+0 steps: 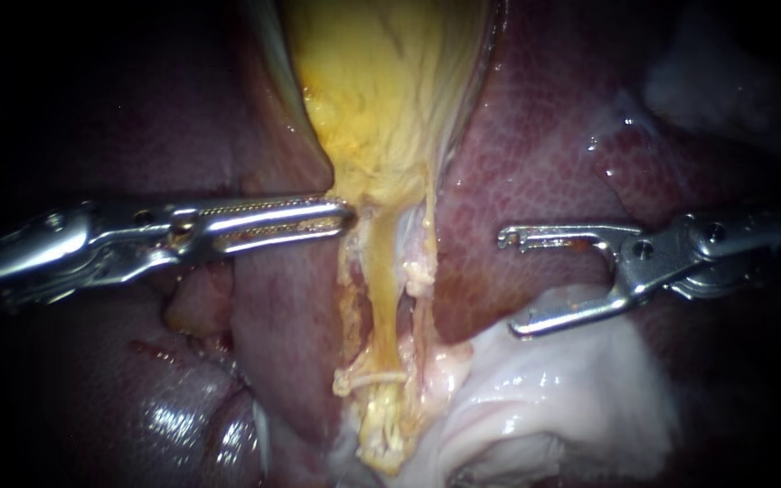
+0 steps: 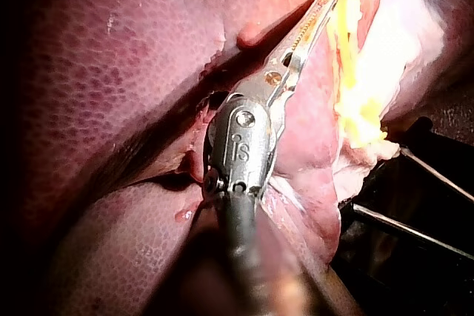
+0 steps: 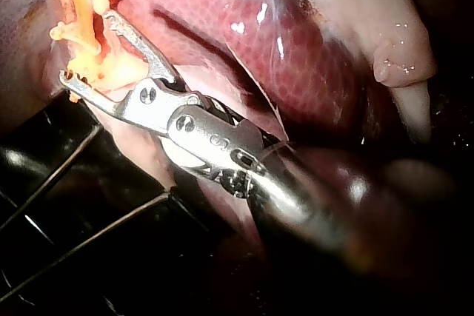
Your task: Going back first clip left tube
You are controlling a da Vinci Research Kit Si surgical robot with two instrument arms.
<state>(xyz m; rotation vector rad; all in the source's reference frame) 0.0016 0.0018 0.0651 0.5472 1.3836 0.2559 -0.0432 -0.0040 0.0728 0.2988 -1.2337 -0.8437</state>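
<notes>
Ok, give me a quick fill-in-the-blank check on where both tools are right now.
1. The right tool has its jaws ___, with nothing between them.
2. The left tool reaches with its tip to the narrow end of the yellow ___.
3. The right tool's upper jaw lies over the dark red ___.
Missing words: open; gallbladder; liver.

Centre lit bright, edges v. dark, glare on wet liver (image 1: 166,421) btm left
</notes>
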